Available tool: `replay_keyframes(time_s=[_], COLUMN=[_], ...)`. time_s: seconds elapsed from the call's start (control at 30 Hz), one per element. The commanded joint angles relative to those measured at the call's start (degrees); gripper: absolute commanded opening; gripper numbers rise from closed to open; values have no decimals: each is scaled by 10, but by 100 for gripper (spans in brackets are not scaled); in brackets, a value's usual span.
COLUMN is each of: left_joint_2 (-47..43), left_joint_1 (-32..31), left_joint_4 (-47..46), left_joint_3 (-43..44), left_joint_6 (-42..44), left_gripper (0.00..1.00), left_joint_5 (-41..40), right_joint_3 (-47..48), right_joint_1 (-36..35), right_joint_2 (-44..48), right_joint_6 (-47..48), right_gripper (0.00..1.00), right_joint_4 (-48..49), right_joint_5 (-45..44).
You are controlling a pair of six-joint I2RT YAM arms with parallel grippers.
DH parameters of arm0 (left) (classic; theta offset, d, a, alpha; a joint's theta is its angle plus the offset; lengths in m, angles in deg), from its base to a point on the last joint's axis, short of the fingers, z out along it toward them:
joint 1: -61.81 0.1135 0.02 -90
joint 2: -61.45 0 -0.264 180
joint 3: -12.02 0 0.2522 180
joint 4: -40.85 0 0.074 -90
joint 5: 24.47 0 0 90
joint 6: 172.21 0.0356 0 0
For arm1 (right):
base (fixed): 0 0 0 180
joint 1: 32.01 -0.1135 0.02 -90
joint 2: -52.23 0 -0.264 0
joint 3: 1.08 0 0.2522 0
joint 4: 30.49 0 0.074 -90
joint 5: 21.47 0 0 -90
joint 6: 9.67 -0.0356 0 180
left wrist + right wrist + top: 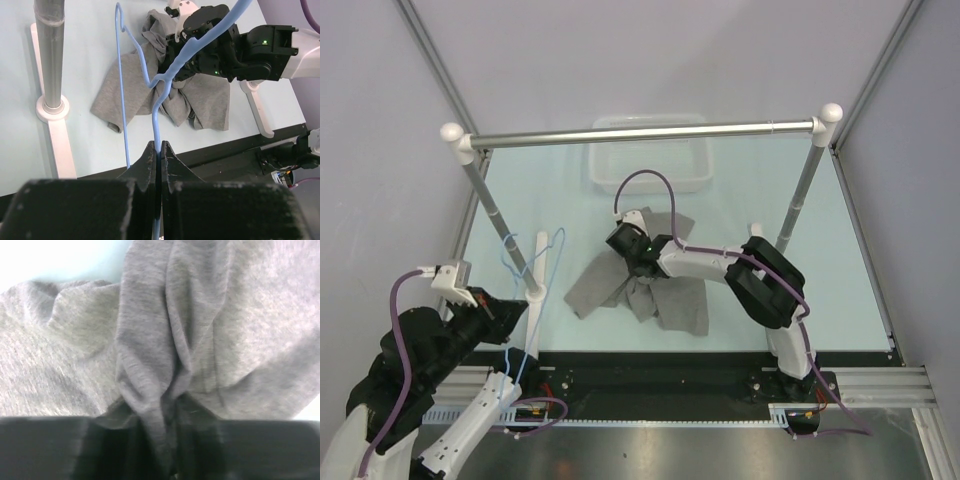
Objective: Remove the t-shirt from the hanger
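Observation:
The grey t-shirt (665,295) lies crumpled on the pale table in the middle, off the hanger. It also shows in the left wrist view (135,80) and fills the right wrist view (200,315). The light-blue wire hanger (535,265) is bare and held up at the left, next to the left rail post. My left gripper (160,147) is shut on a wire of the hanger (157,115). My right gripper (638,258) is down on the shirt and shut on a fold of its cloth (160,430).
A silver rail (640,132) spans the table on two posts with white feet (538,290). A clear plastic bin (650,152) stands behind the rail. The black front edge of the table (650,365) runs below the shirt.

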Motion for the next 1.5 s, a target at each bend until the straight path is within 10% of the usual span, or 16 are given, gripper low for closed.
replay_keyframes(time_s=[0.0, 0.23, 0.53, 0.87, 1.47], left_joint_2=[13, 27, 30, 21, -21], left_joint_1=[-2, -2, -1, -1, -2], left_joint_4=[-24, -27, -36, -28, -19], left_joint_3=[5, 16, 3, 2, -18], left_joint_6=[-5, -6, -11, -10, 22], left_gripper=[0, 0, 0, 0, 0], left_joint_5=[8, 0, 3, -8, -26], right_joint_3=[-13, -32, -222, -269, -41], right_joint_1=[-10, -13, 13, 20, 113], right_joint_2=[46, 187, 323, 256, 96], right_joint_6=[-10, -34, -185, -252, -215], right_gripper=[0, 0, 0, 0, 0], right_joint_4=[-9, 11, 295, 533, 623], right_joint_5=[35, 106, 314, 348, 271])
